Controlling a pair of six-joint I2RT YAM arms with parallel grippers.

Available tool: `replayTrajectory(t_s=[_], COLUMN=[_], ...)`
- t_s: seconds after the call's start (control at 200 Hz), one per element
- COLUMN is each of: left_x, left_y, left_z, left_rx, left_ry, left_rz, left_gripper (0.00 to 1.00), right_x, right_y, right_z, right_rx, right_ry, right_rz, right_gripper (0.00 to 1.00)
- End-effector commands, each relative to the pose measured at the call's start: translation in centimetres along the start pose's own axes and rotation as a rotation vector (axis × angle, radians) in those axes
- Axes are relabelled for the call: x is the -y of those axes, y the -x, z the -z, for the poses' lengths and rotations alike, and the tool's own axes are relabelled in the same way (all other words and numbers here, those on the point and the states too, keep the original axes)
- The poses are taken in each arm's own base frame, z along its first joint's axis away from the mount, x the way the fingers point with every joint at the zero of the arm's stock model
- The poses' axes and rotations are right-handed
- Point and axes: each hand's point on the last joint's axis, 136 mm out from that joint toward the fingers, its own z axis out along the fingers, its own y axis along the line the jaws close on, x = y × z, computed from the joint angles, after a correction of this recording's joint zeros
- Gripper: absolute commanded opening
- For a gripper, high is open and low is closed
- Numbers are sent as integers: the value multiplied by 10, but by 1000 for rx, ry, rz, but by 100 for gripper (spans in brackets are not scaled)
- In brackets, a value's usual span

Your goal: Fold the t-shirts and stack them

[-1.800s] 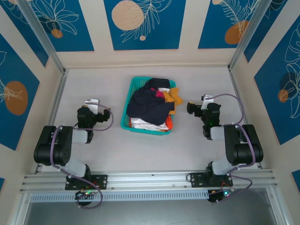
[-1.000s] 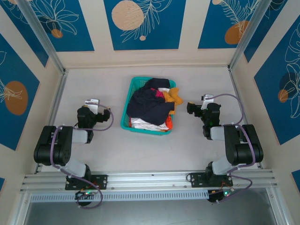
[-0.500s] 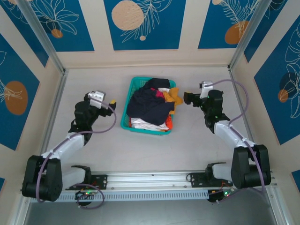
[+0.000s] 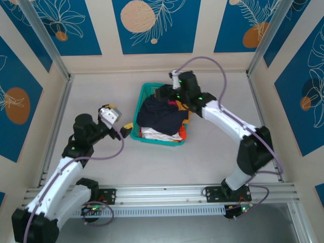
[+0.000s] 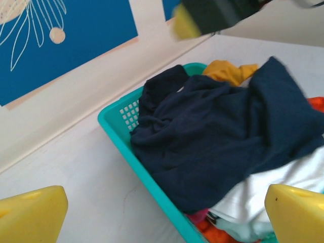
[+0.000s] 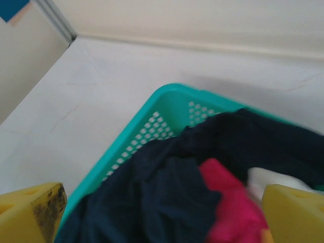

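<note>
The t-shirts lie heaped in a teal mesh basket (image 4: 143, 95). A large navy one (image 4: 159, 117) is on top, over a white one (image 4: 152, 132), a magenta one (image 4: 173, 103) and an orange-yellow one (image 4: 189, 104). My left gripper (image 4: 126, 129) hangs open just off the basket's left wall; its view looks across the rim (image 5: 119, 132) onto the navy shirt (image 5: 217, 142), with yellow fingertips (image 5: 30, 215) wide apart. My right gripper (image 4: 165, 94) is open above the basket's far end, over navy cloth (image 6: 152, 202) and magenta cloth (image 6: 233, 205). Neither holds anything.
The basket sits mid-table, nearer the back wall (image 4: 157, 62). Bare tabletop (image 4: 167, 162) lies in front of it and to both sides. Metal frame posts (image 4: 61, 66) stand at the back corners, and a rail (image 4: 162, 192) runs along the near edge.
Both arms have unfolded from beside the basket. The right one swung left over the basket's far end; the left one reached right and forward to the basket's left wall. Both grippers stayed open.
</note>
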Motion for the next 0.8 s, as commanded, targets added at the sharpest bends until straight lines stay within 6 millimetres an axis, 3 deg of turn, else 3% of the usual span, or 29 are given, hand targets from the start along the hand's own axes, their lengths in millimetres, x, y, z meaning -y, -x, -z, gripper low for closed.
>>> replayTrajectory(t_s=[0.0, 0.2, 0.37, 0.585, 0.795], left_x=[28, 31, 33, 38, 41], left_y=[-30, -37, -38, -41, -43], left_z=[15, 32, 39, 40, 41], left_rx=[-95, -128, -122, -123, -126], left_ry=[-92, -58, -42, -60, -69], left_rz=[27, 40, 57, 63, 68], left_gripper=[100, 100, 100, 100, 100], right_x=[-17, -59, -77, -73, -62], right_y=[-34, -66, -85, -100, -114], right_z=[-20, -66, -93, -118, -129], right_rx=[-208, -383, -472, -525, -559], right_ry=[-30, -3, -17, -120, -197], right_rz=[-57, 7, 35, -24, -69], right_gripper=[99, 100, 89, 65, 54])
